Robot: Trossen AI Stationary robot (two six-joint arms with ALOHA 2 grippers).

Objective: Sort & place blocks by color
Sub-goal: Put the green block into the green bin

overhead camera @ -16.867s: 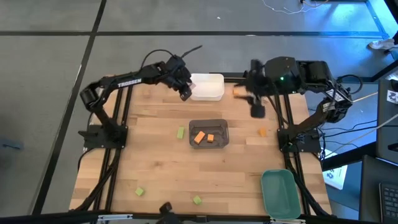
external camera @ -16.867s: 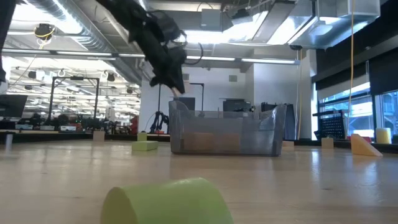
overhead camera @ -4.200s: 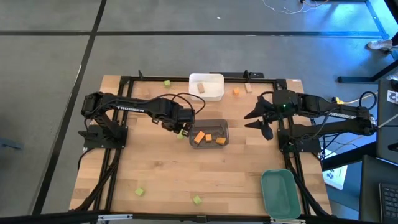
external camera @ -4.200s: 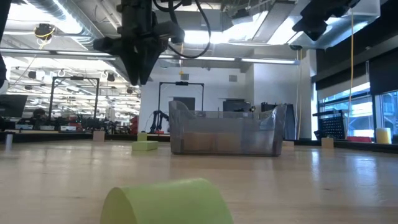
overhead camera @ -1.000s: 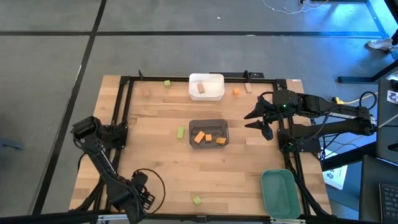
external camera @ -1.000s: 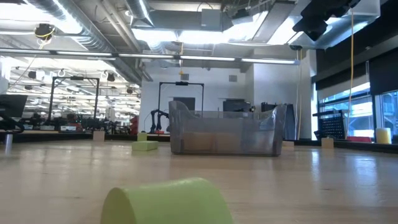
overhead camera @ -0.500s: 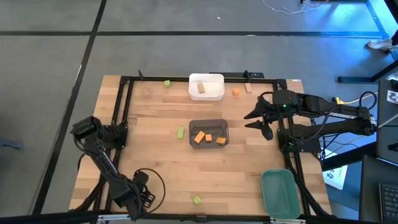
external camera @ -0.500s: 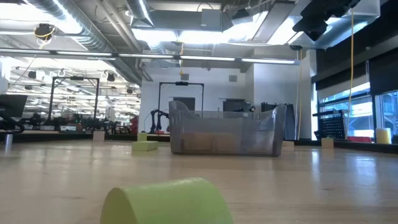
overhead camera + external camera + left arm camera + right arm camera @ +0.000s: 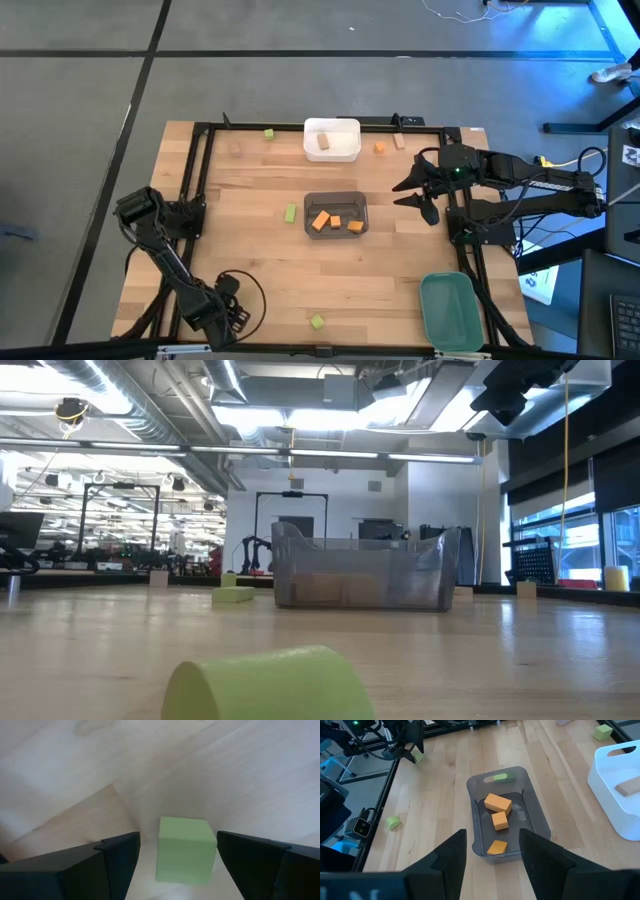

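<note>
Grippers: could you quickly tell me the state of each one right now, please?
Left gripper: open at the table's near left corner, fingers either side of a light green block, not yet closed on it.
Right gripper: open, empty, right of the dark grey bin.

Left pincer (image 9: 175, 865) low at the counter's (image 9: 260, 270) front-left corner, fingers apart, one block (image 9: 185, 849) on the counter between them, touching neither.

Right pincer (image 9: 425, 196) at the right side, right of the centre bin (image 9: 336, 215), fingers spread.

Centre bin mid-counter, three blocks (image 9: 498, 803) inside. One block (image 9: 290, 213) just left of this bin.

Bin (image 9: 332, 140) at back edge, centre; one block (image 9: 323, 142) inside. Two blocks (image 9: 268, 134) left of it, two blocks (image 9: 380, 148) right of it.

Bin (image 9: 449, 311) at front-right corner. One block (image 9: 317, 322) near front edge, centre.
</note>
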